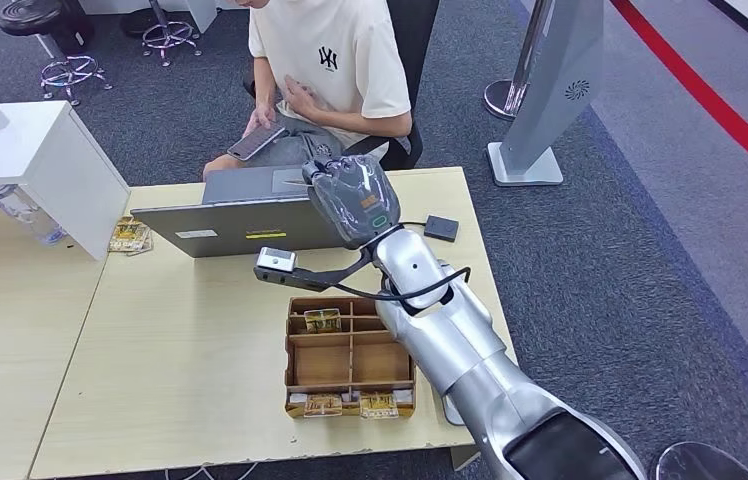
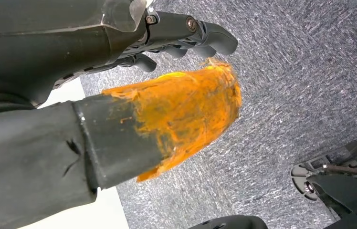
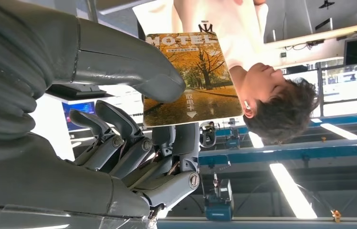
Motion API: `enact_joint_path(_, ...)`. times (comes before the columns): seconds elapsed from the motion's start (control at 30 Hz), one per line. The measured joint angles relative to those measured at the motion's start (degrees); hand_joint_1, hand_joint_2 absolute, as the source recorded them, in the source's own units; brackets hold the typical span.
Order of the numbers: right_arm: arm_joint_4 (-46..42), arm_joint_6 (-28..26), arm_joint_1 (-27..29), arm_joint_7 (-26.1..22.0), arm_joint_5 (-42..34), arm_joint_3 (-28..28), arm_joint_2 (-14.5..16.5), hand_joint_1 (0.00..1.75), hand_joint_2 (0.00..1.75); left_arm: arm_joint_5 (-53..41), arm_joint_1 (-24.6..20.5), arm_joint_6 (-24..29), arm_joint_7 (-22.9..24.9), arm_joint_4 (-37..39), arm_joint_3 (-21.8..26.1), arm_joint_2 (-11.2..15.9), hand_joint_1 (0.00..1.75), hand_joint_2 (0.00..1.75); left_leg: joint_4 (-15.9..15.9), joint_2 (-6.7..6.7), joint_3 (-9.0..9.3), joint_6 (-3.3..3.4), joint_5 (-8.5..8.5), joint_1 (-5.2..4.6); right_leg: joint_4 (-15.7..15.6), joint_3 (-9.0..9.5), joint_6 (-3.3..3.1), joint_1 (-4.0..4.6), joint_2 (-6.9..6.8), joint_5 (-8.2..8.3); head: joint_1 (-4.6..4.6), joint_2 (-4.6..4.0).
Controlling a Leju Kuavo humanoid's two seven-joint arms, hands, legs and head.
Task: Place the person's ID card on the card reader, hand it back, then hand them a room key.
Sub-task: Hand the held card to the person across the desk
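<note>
My right hand (image 1: 352, 198) is stretched out over the laptop toward the seated person (image 1: 330, 60). In the right wrist view that hand (image 3: 133, 143) pinches a room key card (image 3: 191, 81) between thumb and fingers; the card is printed with autumn trees and the word MOTEL, and it is held up in front of the person (image 3: 262, 90). The person holds a phone (image 1: 257, 142) in their lap. A small black card reader (image 1: 440, 228) lies on the table to the right of my arm. My left hand (image 2: 167, 114), its thumb wrapped in orange tape, hangs over grey carpet holding nothing.
An open grey laptop (image 1: 240, 215) stands between me and the person. A wooden divided tray (image 1: 350, 362) with several key cards sits near the table's front edge, under my forearm. A white box (image 1: 30, 165) stands on the left table. A grey sign stand (image 1: 550, 90) is on the right floor.
</note>
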Motion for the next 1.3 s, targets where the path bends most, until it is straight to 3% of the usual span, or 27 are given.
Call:
enact_joint_path(0.57, 0.7, 0.0, 0.5, 0.2, 3.3, -1.7, 1.1, 1.75, 1.75, -0.9, 0.0, -0.1, 0.0, 0.0, 0.0, 0.3, 0.0, 0.0, 0.0, 0.0, -0.01, 0.0, 0.0, 0.0, 0.0, 0.0, 0.0, 0.0, 0.0, 0.0, 0.01, 0.0)
enact_joint_path(1.1, 1.7, 0.0, 0.4, 8.1, 6.0, 3.3, 0.6, 1.75, 1.75, -1.9, 0.1, -0.3, -0.1, 0.0, 0.0, 0.3, 0.0, 0.0, 0.0, 0.0, -0.01, 0.0, 0.0, 0.0, 0.0, 0.0, 0.0, 0.0, 0.0, 0.0, 0.01, 0.0)
enact_joint_path(1.13, 1.6, 0.0, 0.4, 8.5, 6.0, 3.6, 0.5, 1.69, 1.75, -1.9, 0.1, -0.3, -0.1, 0.0, 0.0, 0.3, 0.0, 0.0, 0.0, 0.0, -0.01, 0.0, 0.0, 0.0, 0.0, 0.0, 0.0, 0.0, 0.0, 0.0, 0.01, 0.0)
enact_joint_path(1.27, 0.8, 0.0, 0.4, 10.7, 6.0, 4.8, -0.1, 0.01, 1.75, -1.9, 0.1, -0.3, -0.1, 0.0, 0.0, 0.3, 0.0, 0.0, 0.0, 0.0, -0.01, 0.0, 0.0, 0.0, 0.0, 0.0, 0.0, 0.0, 0.0, 0.0, 0.01, 0.0)
enact_joint_path(1.3, 0.6, 0.0, 0.4, 11.5, 6.1, 5.2, -0.2, 0.0, 1.75, -1.9, 0.1, -0.3, -0.1, 0.0, 0.0, 0.3, 0.0, 0.0, 0.0, 0.0, -0.01, 0.0, 0.0, 0.0, 0.0, 0.0, 0.0, 0.0, 0.0, 0.0, 0.01, 0.0)
